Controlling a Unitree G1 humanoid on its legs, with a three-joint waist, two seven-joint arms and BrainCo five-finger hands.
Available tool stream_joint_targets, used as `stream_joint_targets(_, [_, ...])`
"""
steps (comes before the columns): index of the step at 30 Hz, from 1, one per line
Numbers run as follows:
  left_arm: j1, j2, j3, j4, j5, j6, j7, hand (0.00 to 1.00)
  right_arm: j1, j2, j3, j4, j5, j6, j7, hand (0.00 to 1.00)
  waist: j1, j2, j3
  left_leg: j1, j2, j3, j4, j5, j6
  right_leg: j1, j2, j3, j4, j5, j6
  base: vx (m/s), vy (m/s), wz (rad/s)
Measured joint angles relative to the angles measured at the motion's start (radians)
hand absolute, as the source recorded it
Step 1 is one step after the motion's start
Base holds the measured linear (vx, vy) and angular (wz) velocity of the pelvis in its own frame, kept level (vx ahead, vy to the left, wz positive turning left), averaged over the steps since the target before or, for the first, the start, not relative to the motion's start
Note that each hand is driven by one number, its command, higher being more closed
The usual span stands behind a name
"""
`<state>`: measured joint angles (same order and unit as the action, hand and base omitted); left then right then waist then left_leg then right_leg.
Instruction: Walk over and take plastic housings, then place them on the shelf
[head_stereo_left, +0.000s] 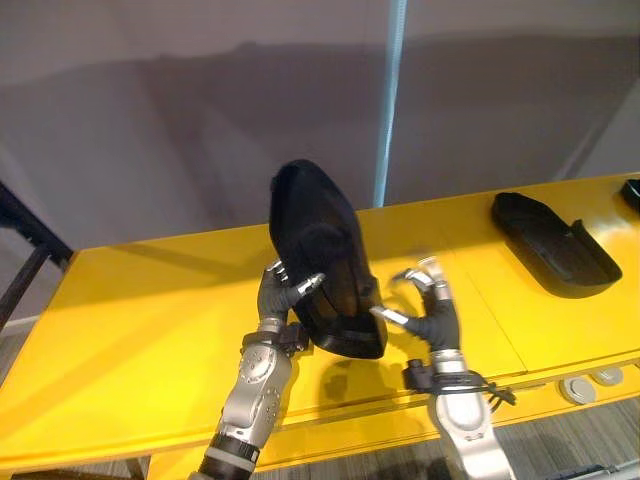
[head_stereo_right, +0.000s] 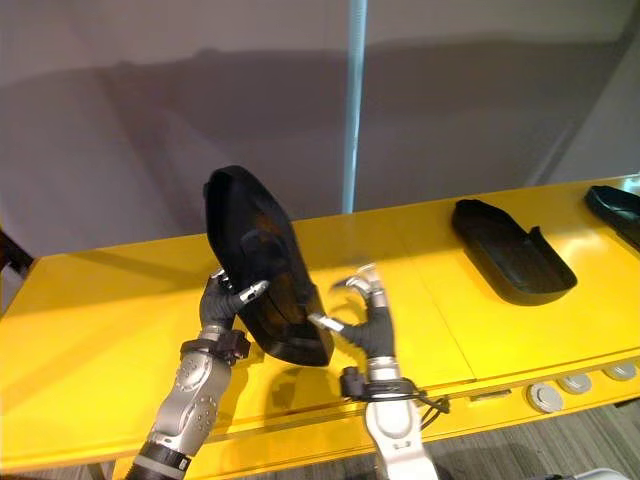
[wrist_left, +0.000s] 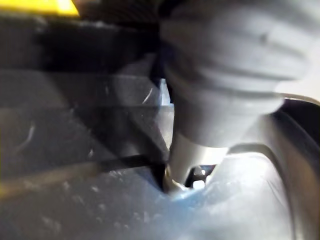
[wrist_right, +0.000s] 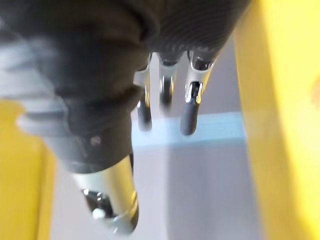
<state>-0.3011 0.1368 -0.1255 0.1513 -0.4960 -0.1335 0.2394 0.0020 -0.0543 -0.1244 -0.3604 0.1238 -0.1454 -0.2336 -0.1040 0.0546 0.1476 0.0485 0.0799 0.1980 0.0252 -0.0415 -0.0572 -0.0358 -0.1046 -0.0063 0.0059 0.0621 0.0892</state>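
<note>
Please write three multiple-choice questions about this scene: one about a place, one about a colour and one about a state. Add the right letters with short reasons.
1. Where is the second plastic housing?
A. Flat on the table, to the robot's right.
B. On the floor.
C. Inside a box.

2. What colour is the table top?
A. White.
B. Yellow.
C. Green.

3. How is the upright plastic housing held?
A. Pressed flat under both palms.
B. Hung from a hook.
C. The left hand is curled on its edge.

Answers:
1 A: it lies flat, away from both hands.
2 B: the surface is bright yellow.
3 C: the left fingers wrap its edge, and the right hand is open beside it.
</note>
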Motion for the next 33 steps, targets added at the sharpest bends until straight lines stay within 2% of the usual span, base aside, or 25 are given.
stream_joint_targets(2, [-0.001, 0.028, 0.027, 0.019, -0.001, 0.018, 0.014, 1.00, 0.008, -0.033, -0.087, -0.012, 0.064, 0.000, -0.020, 0.00, -0.018, 0.000, 0.000, 0.012, 0.001, 0.017, -0.015, 0.000, 0.000, -0.001, 0.004, 0.014, -0.003, 0.001, 0.001, 0.07, 0.041, -0.29])
stream_joint_targets(4, [-0.032, 0.050, 0.056, 0.069, -0.001, 0.049, 0.040, 1.00, 0.036, -0.070, -0.123, -0.036, 0.127, 0.000, -0.025, 0.00, -0.041, 0.000, 0.000, 0.020, 0.001, 0.033, -0.028, 0.000, 0.000, -0.002, 0.007, 0.028, -0.018, 0.008, 0.004, 0.05, 0.028, -0.23])
stream_joint_targets(9, [-0.157, 0.046, 0.063, 0.181, 0.004, 0.100, 0.078, 1.00, 0.096, -0.065, -0.132, -0.060, 0.232, -0.003, -0.022, 0.00, -0.054, 0.000, 0.000, 0.018, 0.000, 0.057, -0.035, 0.000, 0.000, -0.013, 0.010, 0.053, -0.034, 0.022, 0.007, 0.00, 0.009, -0.15])
stream_joint_targets(17, [-0.278, 0.058, 0.114, 0.374, 0.058, 0.166, 0.097, 1.00, 0.182, -0.046, -0.150, -0.089, 0.263, -0.003, -0.018, 0.00, -0.098, 0.000, 0.000, 0.007, 0.001, 0.083, -0.039, 0.000, 0.000, -0.037, 0.016, 0.079, -0.039, 0.032, 0.008, 0.00, -0.004, -0.10])
stream_joint_targets(20, [-0.337, 0.063, 0.117, 0.467, 0.098, 0.203, 0.097, 1.00, 0.210, -0.044, -0.149, -0.121, 0.259, -0.004, 0.001, 0.00, -0.103, 0.000, 0.001, 0.007, 0.001, 0.088, -0.041, 0.000, 0.000, -0.038, 0.016, 0.082, -0.042, 0.034, 0.009, 0.01, -0.002, -0.03])
stream_joint_targets(21, [-0.364, 0.069, 0.117, 0.503, 0.119, 0.207, 0.089, 0.00, 0.216, -0.035, -0.150, -0.125, 0.259, -0.004, 0.008, 0.00, -0.104, -0.001, 0.003, 0.006, 0.001, 0.088, -0.041, 0.000, 0.000, -0.040, 0.015, 0.085, -0.044, 0.035, 0.008, 0.01, -0.004, -0.03])
stream_joint_targets(33, [-0.491, 0.108, 0.118, 0.627, 0.289, 0.255, 0.062, 0.00, 0.227, -0.020, -0.149, -0.136, 0.245, -0.007, 0.046, 0.00, -0.103, -0.002, 0.045, 0.007, -0.001, 0.081, -0.040, 0.000, -0.001, -0.033, 0.010, 0.079, -0.050, 0.036, 0.006, 0.01, 0.001, 0.01])
